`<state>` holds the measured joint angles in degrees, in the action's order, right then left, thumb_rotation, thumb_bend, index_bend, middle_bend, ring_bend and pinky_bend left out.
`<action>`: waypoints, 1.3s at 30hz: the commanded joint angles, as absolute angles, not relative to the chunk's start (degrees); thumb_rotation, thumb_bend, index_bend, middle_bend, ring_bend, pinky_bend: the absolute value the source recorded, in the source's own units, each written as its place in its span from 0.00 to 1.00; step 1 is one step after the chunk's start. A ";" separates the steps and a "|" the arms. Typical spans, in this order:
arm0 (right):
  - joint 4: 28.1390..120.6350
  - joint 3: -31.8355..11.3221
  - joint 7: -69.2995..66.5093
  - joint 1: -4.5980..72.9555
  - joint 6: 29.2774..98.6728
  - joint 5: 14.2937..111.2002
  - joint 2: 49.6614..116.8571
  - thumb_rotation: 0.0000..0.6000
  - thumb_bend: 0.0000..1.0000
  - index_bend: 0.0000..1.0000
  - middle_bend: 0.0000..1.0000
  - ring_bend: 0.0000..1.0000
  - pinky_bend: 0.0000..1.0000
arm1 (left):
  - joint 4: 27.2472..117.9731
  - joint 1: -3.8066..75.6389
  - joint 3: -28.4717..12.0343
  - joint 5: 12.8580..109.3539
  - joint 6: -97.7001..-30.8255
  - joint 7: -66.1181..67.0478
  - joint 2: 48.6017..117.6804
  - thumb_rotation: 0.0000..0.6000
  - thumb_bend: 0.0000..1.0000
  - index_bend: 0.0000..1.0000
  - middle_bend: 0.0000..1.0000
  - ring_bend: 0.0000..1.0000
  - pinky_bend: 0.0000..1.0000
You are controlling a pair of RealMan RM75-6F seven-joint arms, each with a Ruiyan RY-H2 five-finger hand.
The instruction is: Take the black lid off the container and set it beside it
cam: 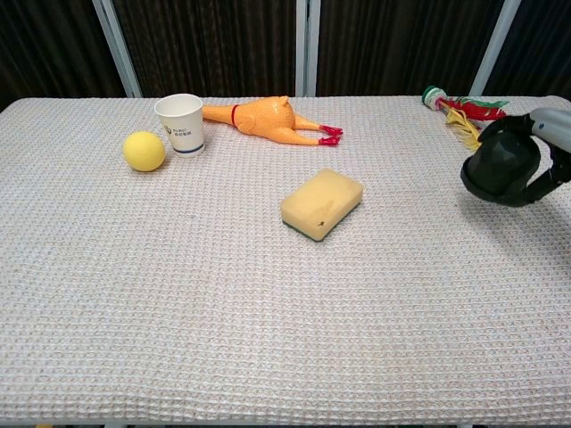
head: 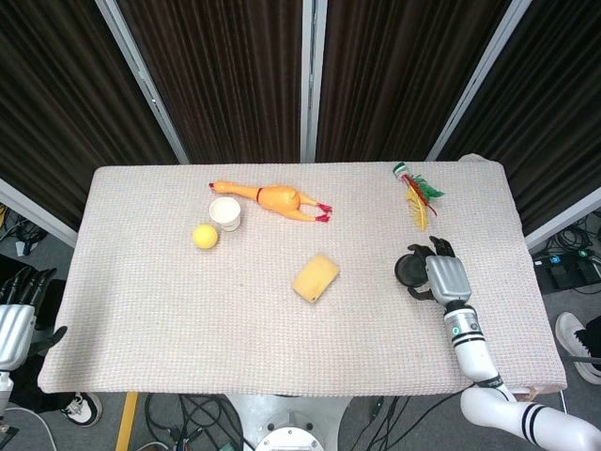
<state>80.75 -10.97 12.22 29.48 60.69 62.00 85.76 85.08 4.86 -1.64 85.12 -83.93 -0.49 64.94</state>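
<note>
Fingers of the right hand [cam: 546, 153] curl around the round black plastic lid [cam: 500, 168], tilted, apparently clear of the woven table mat [cam: 268, 294]. No container shows under it; the left hand [head: 17, 315] is far off.

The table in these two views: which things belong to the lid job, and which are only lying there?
For the job:
- round black lid, lifted clear of the cloth
- right hand, holding it

Only lying about:
- yellow rectangular sponge
- white paper cup
- yellow ball
- orange rubber chicken
- red, green and yellow feather toy
</note>
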 commanded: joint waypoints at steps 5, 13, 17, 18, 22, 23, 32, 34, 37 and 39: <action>97.79 -17.65 15.98 30.04 71.97 70.70 75.81 1.00 0.16 0.22 0.44 0.05 0.00 | 85.33 5.10 -1.58 85.17 -83.46 -0.33 64.96 1.00 0.19 0.08 0.10 0.00 0.14; 105.59 -20.30 17.91 29.79 76.26 73.15 71.43 1.00 0.16 0.24 0.44 0.06 0.00 | 85.71 5.20 -1.51 85.21 -83.23 -0.43 64.55 1.00 0.19 0.08 0.10 0.00 0.14; 102.83 -19.14 17.07 29.73 75.18 71.08 72.93 1.00 0.16 0.25 0.45 0.07 0.00 | 85.44 5.12 -1.34 85.14 -83.04 -0.73 64.80 1.00 0.19 0.08 0.10 0.00 0.14; 101.14 -18.52 16.91 29.77 74.48 70.15 73.86 1.00 0.16 0.25 0.46 0.07 0.00 | 85.34 5.13 -1.28 85.11 -82.91 -0.86 64.92 1.00 0.19 0.08 0.10 0.00 0.14; 90.21 -14.02 16.27 30.70 66.61 64.05 79.79 1.00 0.16 0.26 0.46 0.07 0.00 | 85.25 5.31 -1.10 85.30 -82.48 -0.98 65.09 1.00 0.19 0.08 0.10 0.00 0.14; 88.04 -12.97 15.65 31.02 64.44 63.41 81.00 1.00 0.16 0.26 0.46 0.08 0.00 | 85.29 5.39 -1.18 85.36 -82.52 -0.98 65.07 1.00 0.19 0.08 0.10 0.00 0.14; 96.80 -19.00 12.05 31.42 79.28 79.67 77.32 1.00 0.16 0.27 0.46 0.09 0.00 | 86.70 6.03 -1.83 85.79 -82.95 0.42 64.72 1.00 0.19 0.08 0.10 0.00 0.14; 101.63 -20.99 14.07 30.49 84.47 83.52 74.81 1.00 0.16 0.27 0.46 0.09 0.00 | 86.84 6.06 -1.82 85.64 -82.81 0.48 64.85 1.00 0.19 0.08 0.10 0.00 0.14; 102.75 -20.61 17.08 28.81 88.56 86.35 74.23 1.00 0.16 0.27 0.46 0.09 0.00 | 86.80 6.19 -1.63 85.71 -82.45 0.52 65.05 1.00 0.19 0.08 0.10 0.00 0.14; 100.30 -18.44 18.17 28.02 87.01 84.30 75.50 1.00 0.16 0.27 0.46 0.09 0.00 | 86.70 6.17 -1.44 85.83 -82.36 0.50 65.05 1.00 0.19 0.08 0.10 0.00 0.14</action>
